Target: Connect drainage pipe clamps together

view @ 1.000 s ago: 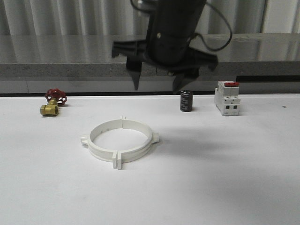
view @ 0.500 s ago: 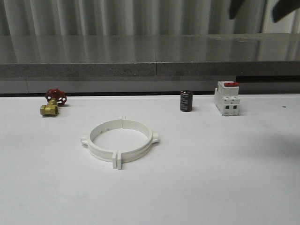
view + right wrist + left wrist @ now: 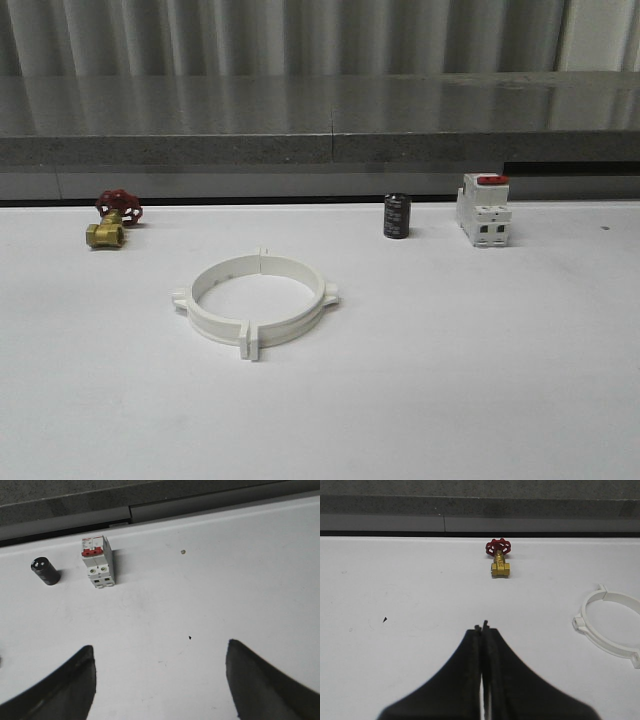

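Observation:
The two white drainage pipe clamps (image 3: 257,302) lie joined as one ring on the white table, left of centre, flange tabs meeting at front and back. Part of the ring (image 3: 610,625) also shows in the left wrist view, off to the side of my left gripper (image 3: 481,626), which is shut with nothing between its fingers and hovers over bare table. My right gripper (image 3: 160,650) is open wide over bare table, with nothing between its dark fingers (image 3: 80,677).
A brass valve with a red handwheel (image 3: 112,217) sits at the back left. A black cylinder (image 3: 397,215) and a white breaker with a red top (image 3: 484,209) stand at the back right. A grey ledge (image 3: 320,150) runs behind the table.
The right arm, which hung over the back of the table a second ago, has swung up and to the right and left the front view. The ring has not moved.

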